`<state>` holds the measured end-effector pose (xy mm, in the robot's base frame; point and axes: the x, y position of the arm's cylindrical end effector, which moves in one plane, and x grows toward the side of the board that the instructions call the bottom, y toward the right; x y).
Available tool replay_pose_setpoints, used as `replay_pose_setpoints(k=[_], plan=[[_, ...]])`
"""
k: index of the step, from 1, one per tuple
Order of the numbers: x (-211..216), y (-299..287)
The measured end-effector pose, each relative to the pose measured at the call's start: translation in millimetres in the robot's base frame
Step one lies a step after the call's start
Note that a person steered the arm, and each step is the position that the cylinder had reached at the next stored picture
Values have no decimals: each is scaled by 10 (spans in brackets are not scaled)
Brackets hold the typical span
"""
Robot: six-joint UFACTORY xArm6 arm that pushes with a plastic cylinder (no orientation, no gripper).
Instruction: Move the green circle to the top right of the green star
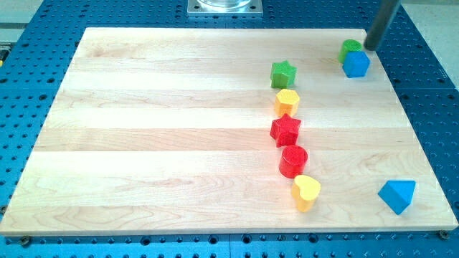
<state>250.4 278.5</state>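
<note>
The green circle (349, 49) sits near the board's top right corner, touching a blue cube (356, 64) just below it. The green star (283, 74) lies to the left of them and a little lower. My tip (371, 47) comes down from the view's top edge and is moving just right of the green circle, above the blue cube.
Below the green star, a column runs down: a yellow hexagon (287, 102), a red star (285, 130), a red cylinder (293, 161) and a yellow heart (306, 192). A blue triangle (397, 196) lies at the bottom right. The wooden board (143, 143) sits on a blue perforated table.
</note>
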Motion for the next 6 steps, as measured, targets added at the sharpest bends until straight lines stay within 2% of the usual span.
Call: replay_pose_setpoints(k=[1, 2, 3, 4, 6], plan=[[22, -141], [135, -542], [-75, -389], [79, -94], [407, -823]])
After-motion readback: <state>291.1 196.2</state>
